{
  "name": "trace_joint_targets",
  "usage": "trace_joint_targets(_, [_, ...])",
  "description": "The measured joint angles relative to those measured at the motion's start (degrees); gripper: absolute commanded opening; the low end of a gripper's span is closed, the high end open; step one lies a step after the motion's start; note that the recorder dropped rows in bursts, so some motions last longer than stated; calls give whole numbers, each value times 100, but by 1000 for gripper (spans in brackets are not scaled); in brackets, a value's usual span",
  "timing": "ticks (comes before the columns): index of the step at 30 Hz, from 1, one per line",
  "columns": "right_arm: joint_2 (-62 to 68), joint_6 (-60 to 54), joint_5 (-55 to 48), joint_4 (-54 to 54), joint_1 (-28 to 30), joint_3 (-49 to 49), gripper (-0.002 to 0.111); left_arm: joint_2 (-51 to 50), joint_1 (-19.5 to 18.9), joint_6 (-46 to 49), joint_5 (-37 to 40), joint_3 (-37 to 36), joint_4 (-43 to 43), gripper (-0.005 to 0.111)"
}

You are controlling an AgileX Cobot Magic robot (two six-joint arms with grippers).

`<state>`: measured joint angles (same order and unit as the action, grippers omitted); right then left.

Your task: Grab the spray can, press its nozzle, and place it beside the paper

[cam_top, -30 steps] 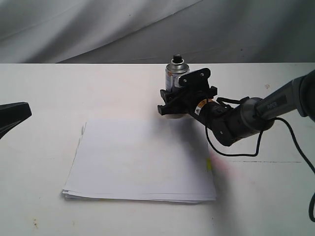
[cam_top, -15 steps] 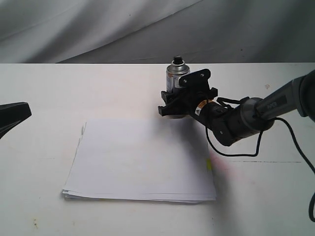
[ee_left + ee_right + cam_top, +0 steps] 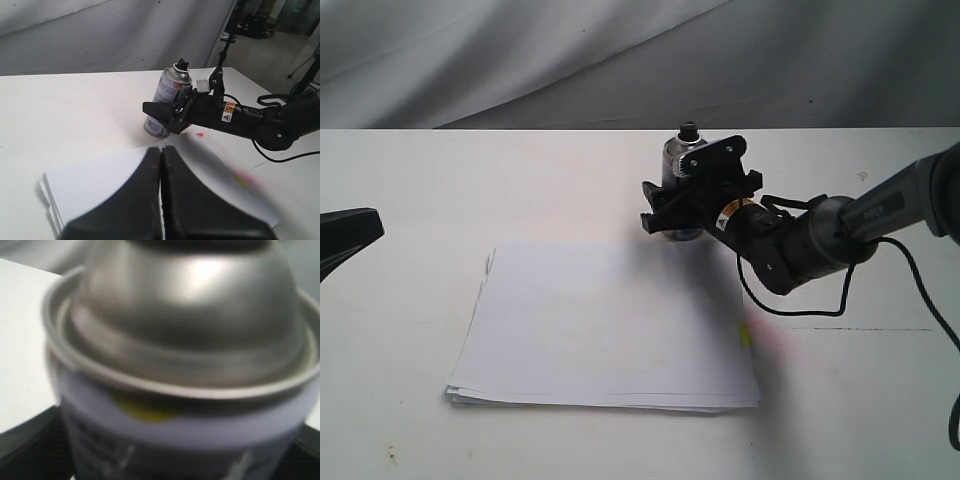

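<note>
The silver-grey spray can [image 3: 674, 156] is at the far middle of the table, just behind the paper [image 3: 610, 330]. It leans slightly, its black nozzle [image 3: 689, 128] uncovered on top. My right gripper [image 3: 665, 212] is open around the can's body, fingers on both sides. In the left wrist view the can [image 3: 167, 97] and nozzle [image 3: 182, 64] show beyond the paper [image 3: 105, 175]. The can's dome [image 3: 190, 335] fills the right wrist view. My left gripper [image 3: 161, 150] is shut and empty, well above the table, left of the paper; it shows at the left edge [image 3: 345, 235].
The paper has a small yellow mark [image 3: 744, 335] on its right edge. The right arm's black cable [image 3: 800, 305] loops onto the table to the right of the paper. A grey cloth backdrop [image 3: 620, 60] hangs behind the table's far edge.
The right gripper has shifted the can slightly right and tipped it; the nozzle sits a little lower and further right than before. The left arm has not moved.
</note>
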<state>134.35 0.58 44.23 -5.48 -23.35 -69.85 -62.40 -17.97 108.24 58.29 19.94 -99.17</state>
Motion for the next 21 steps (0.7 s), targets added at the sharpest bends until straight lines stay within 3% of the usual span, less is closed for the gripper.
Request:
trace_joint_targets(8, [-116,-12,40,10,0,0,82,0,0,0,0,0,0,0])
trace_joint_targets(12, [-984,-22,-357,10,0,0,82,0,0,14,238,0,0,0])
trace_joint_targets(17, [-3304,-22,-2873,10,0,0,79,0,0,-119,1004,383,0,0])
trace_joint_targets(21, [-5008,-58,-4730,10,0,0,58,242,0,-786,1046,1026,0,0])
